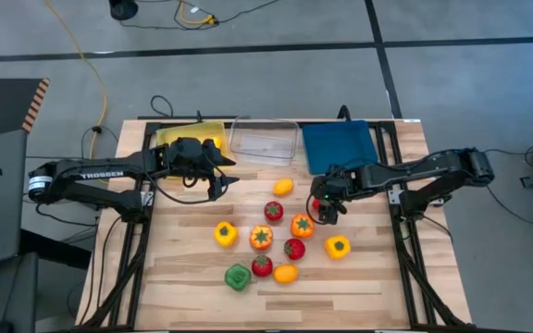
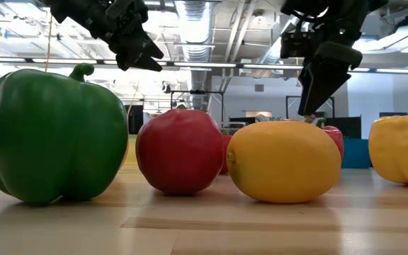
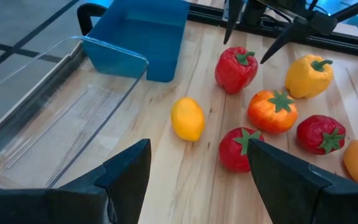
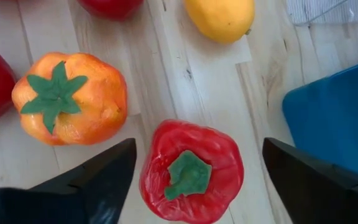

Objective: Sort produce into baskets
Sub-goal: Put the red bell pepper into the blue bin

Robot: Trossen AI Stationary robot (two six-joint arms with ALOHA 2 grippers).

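Observation:
A red pepper [image 4: 191,177] stands on the wooden table, stem up, near the blue basket [image 1: 336,146]. My right gripper [image 4: 199,155] is open just above it, one finger on either side, not touching; it also shows in the high view [image 1: 325,205]. My left gripper [image 1: 225,178] is open and empty above the table in front of the yellow basket [image 1: 188,135] and the clear basket [image 1: 265,141]. A lemon [image 3: 187,118] lies ahead of it. More produce lies in the table's middle: an orange tomato [image 4: 70,96], a yellow pepper [image 1: 338,246], a green pepper [image 1: 238,276].
The three baskets stand in a row along the far edge. Loose produce is clustered in the middle, with a second yellow pepper [image 1: 225,233] and red pieces [image 1: 294,248] among it. Bare wood shows at the near left and right corners [image 1: 387,287].

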